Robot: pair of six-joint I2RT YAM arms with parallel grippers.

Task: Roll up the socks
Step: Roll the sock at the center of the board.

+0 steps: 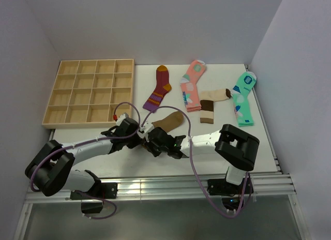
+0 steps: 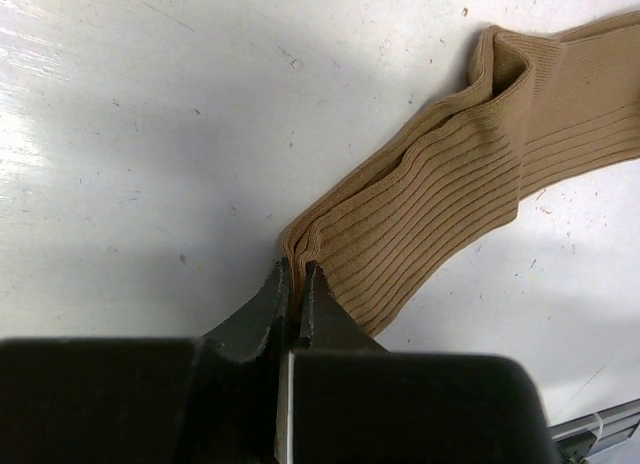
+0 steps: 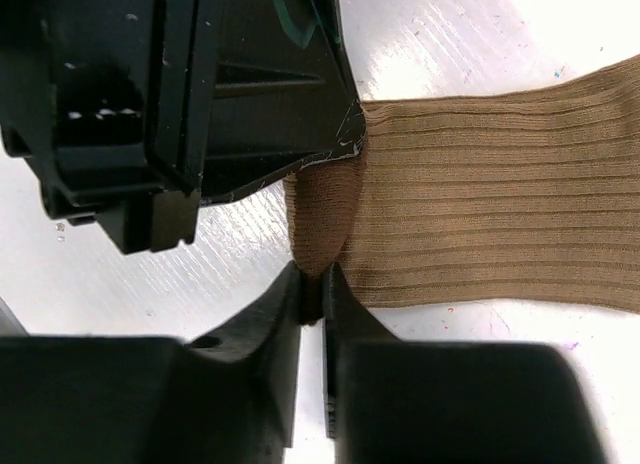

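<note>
Both grippers meet at the near-left end of the brown sock (image 1: 170, 120), which lies on the table (image 1: 220, 77) just beyond the arms. The left gripper (image 2: 297, 276) is pressed together on the sock's very edge. The right gripper (image 3: 312, 282) pinches a small bunched fold of the same end, jaws nearly touching, just beside the left one. From that pinch the sock's long axis runs away to the far right, flat and ribbed, so a roll would likely travel along that line. The beige sock (image 1: 212, 103) lies well apart, farther right and nearer the right arm. Overhead, the arms hide the gripped end, and the wrist views cut off the sock's far end. Whether the fold is a first turn of a roll is not clear.
</note>
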